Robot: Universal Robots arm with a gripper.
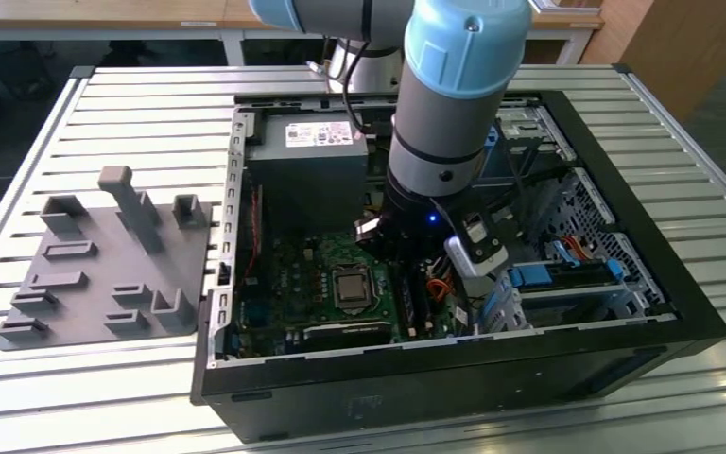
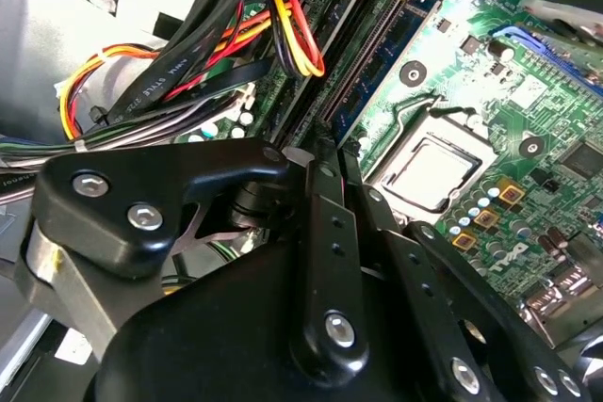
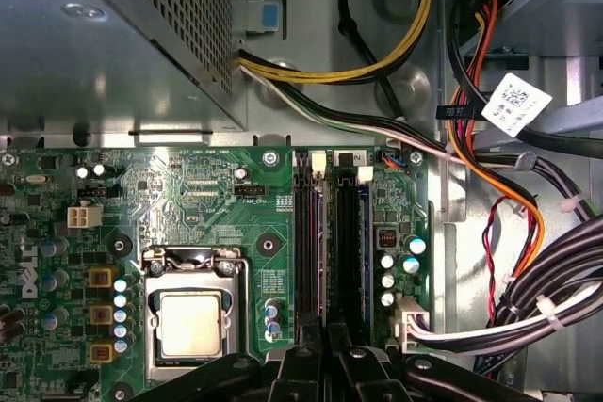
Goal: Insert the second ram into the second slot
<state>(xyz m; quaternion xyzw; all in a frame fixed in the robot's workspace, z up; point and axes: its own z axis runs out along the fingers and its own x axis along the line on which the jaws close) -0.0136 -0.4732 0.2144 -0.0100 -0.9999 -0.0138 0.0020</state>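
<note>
My gripper (image 1: 395,253) reaches down into the open computer case (image 1: 665,284), over the green motherboard (image 3: 226,223). The second ram (image 2: 377,54) is a thin blue stick standing on edge among the black memory slots (image 3: 349,233), beside the processor socket (image 3: 191,322). In the first wrist view the second ram (image 3: 325,233) shows as a narrow bluish line running into the gripper (image 3: 330,353). In the second wrist view the gripper (image 2: 334,162) is drawn nearly together at the stick's near end, shut on it. I cannot tell how deep it sits.
The grey power supply (image 1: 306,170) stands close behind the slots. Cable bundles (image 3: 528,298) crowd one side of them. Blue drive-bay brackets (image 1: 565,274) sit at the exterior view's right. A grey fixture plate (image 1: 98,265) lies on the slatted table at that view's left.
</note>
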